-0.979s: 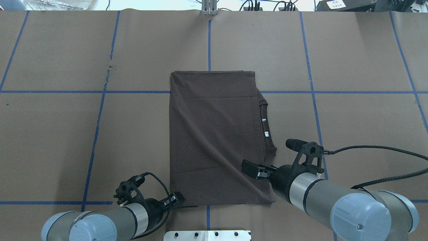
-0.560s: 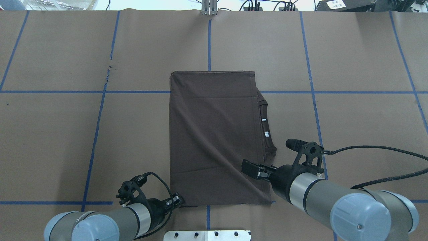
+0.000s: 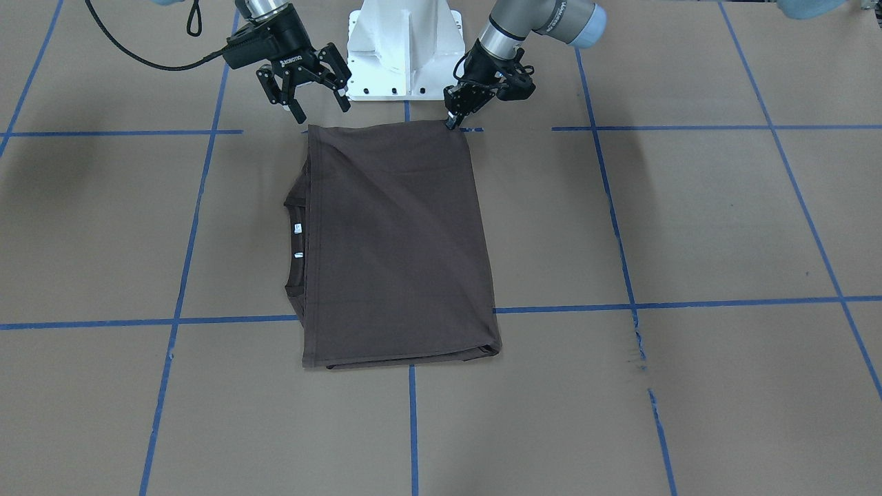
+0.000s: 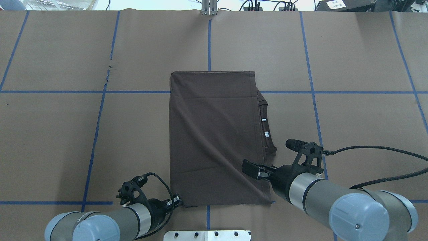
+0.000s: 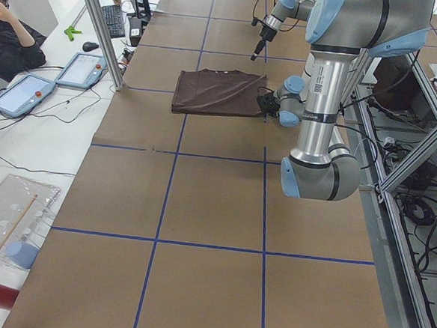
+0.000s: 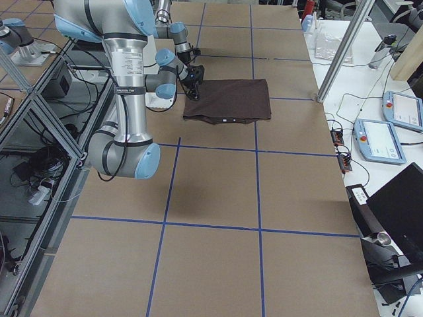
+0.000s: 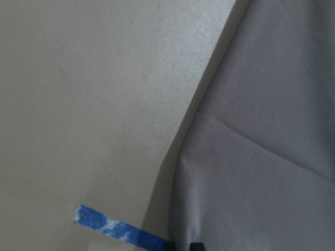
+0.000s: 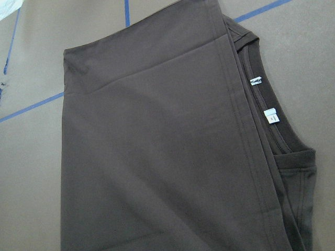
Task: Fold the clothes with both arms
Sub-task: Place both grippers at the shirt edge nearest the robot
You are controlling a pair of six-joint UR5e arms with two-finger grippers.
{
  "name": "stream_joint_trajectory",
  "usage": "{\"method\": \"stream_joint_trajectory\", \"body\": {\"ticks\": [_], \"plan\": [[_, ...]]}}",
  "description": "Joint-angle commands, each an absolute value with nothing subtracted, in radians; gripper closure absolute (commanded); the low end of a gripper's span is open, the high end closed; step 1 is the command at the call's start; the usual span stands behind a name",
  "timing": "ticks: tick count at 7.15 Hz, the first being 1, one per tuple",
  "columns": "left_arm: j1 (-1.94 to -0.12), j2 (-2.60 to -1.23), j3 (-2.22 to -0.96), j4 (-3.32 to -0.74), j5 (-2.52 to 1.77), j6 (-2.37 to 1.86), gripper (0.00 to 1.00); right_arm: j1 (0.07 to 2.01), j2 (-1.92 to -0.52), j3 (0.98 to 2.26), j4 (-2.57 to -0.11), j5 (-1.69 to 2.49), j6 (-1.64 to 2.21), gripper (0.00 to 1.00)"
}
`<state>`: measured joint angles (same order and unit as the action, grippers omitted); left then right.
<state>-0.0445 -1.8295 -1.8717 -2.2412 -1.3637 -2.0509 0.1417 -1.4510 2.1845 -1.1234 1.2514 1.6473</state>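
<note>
The clothes (image 4: 214,134) are one dark brown T-shirt folded into a flat rectangle mid-table, also seen in the front view (image 3: 393,241). Its collar and white tags (image 4: 265,130) poke out on the right edge, as the right wrist view (image 8: 267,115) shows too. My left gripper (image 4: 176,202) sits low at the shirt's near left corner, shut on that corner (image 3: 453,122). In the left wrist view the cloth (image 7: 261,157), bare table, blue tape and a dark fingertip show. My right gripper (image 3: 319,107) hovers open above the near right corner (image 4: 250,169), holding nothing.
The white pedestal base (image 3: 406,48) stands just in front of the shirt's near edge. Blue tape lines (image 4: 209,43) grid the brown table cover. An aluminium post (image 4: 209,8) rises at the far edge. A seated person (image 5: 10,37) and tablets (image 5: 21,94) are beyond the far side.
My left gripper has stayed low at the shirt's near left corner and its fingers have drawn together. The right arm and the shirt have not moved.
</note>
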Motion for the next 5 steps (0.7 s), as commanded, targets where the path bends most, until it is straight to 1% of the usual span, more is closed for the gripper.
{"method": "stream_joint_trajectory", "body": {"ticks": [1,2,3,4,5], "plan": [[-0.046,-1.832,-1.871,-2.241,-1.364,-2.049,1.00,0.137,-1.430,2.164,-1.181,1.249,1.772,0.08],[-0.046,-1.844,-1.873,-2.241,-1.364,-2.049,1.00,0.138,-1.352,2.164,-1.327,1.252,1.840,0.13],[-0.046,-1.845,-1.876,-2.241,-1.364,-2.049,1.00,0.135,-1.303,2.149,-1.462,1.259,1.898,0.16],[-0.048,-1.845,-1.878,-2.241,-1.364,-2.049,1.00,0.135,-1.298,2.097,-1.483,1.262,1.907,0.16],[-0.049,-1.845,-1.878,-2.241,-1.364,-2.048,1.00,0.127,-1.296,2.076,-1.485,1.262,1.905,0.16]]}}
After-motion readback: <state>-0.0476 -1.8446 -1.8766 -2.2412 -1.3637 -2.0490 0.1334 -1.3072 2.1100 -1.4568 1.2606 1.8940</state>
